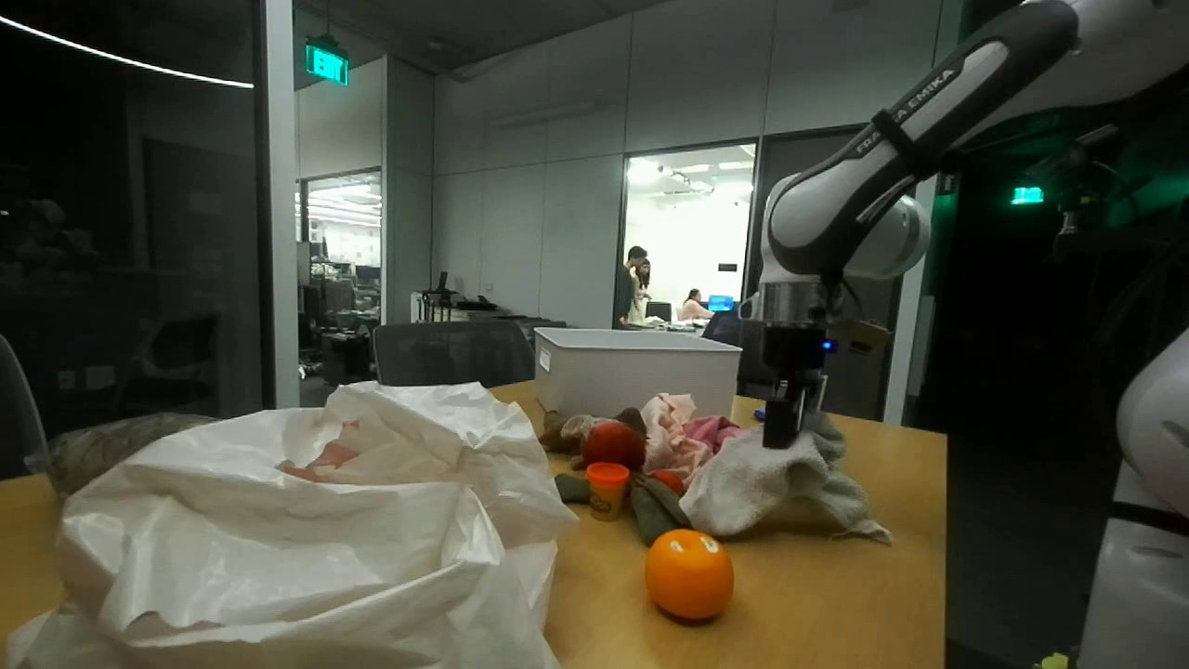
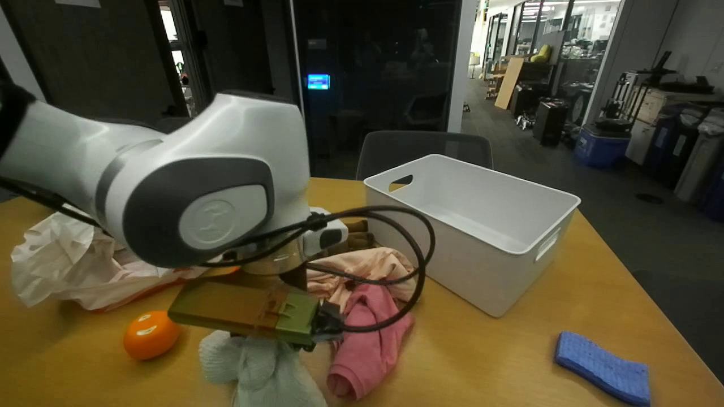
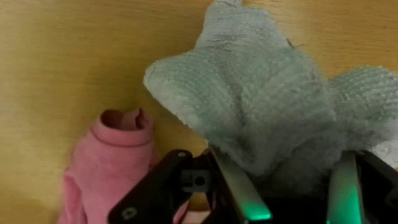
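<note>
Fingers (image 3: 242, 188) reach down to the grey cloth (image 3: 258, 96) on the table (image 3: 68, 62), its folds between them lost in shadow and any grip on it unclear, while pink cloth (image 3: 118, 168) runs off the wrist view's bottom edge.

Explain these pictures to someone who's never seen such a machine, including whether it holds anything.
The machine is a robot arm with jaws at its end. Two pictures come from cameras standing outside it; the close-up comes from a camera on its wrist. On the table sit a white plastic bag, a round orange thing, a small lidded tub, a pink garment, a blue pad and a pale open-topped bin, among other things. The jaws point down at a pale cloth. Its folds lie between them; whether they grip it, I cannot tell.
</note>
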You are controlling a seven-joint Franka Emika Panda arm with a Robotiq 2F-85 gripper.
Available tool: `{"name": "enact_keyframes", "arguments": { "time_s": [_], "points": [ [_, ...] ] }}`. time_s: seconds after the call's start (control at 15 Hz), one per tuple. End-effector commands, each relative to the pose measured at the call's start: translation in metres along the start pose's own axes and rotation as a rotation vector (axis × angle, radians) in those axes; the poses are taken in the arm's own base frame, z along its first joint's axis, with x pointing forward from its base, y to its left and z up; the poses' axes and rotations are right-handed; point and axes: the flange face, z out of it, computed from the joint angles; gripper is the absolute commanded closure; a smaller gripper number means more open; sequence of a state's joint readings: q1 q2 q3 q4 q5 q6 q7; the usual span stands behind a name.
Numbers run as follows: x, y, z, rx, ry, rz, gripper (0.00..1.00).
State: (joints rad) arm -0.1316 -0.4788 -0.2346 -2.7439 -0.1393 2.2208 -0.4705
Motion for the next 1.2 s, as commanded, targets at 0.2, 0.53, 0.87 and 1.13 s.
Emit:
{"name": "enact_keyframes", "arguments": {
  "time_s": [0.2,0.53,0.87,1.13],
  "points": [
    [-0.004,-0.053,-0.094,-0.106,0.259,-0.184,1.0],
    [0.013,-0.133,-0.145,-0.2,0.417,-0.338,1.0],
    [0.018,-0.231,-0.162,-0.261,0.535,-0.461,1.0],
    [0.016,-0.296,-0.158,-0.292,0.604,-0.523,1.0]
  ]
}}
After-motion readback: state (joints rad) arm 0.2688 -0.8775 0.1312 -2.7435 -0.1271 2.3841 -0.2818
